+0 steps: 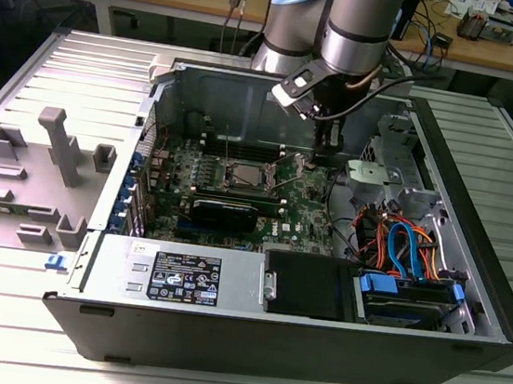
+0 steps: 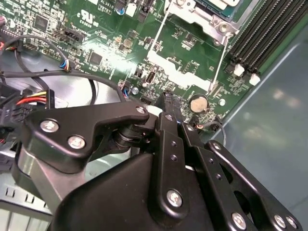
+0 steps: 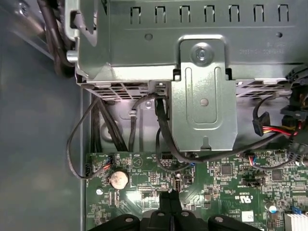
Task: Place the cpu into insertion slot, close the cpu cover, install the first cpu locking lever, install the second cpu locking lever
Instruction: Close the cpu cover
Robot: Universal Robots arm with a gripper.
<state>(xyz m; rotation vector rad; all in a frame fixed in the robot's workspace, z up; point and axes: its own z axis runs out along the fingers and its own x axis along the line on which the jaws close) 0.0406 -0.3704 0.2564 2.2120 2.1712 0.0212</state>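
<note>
Over green circuit board (image 3: 216, 183) by round silver battery (image 3: 118, 179) | black gripper (image 3: 171, 196) pinched narrow | risk: dipping low could scrape board

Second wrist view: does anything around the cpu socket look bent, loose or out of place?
Nothing looks damaged. Two thin wire levers angle out from the insertion slot, apparently unlatched; no spills or loose parts.
</note>
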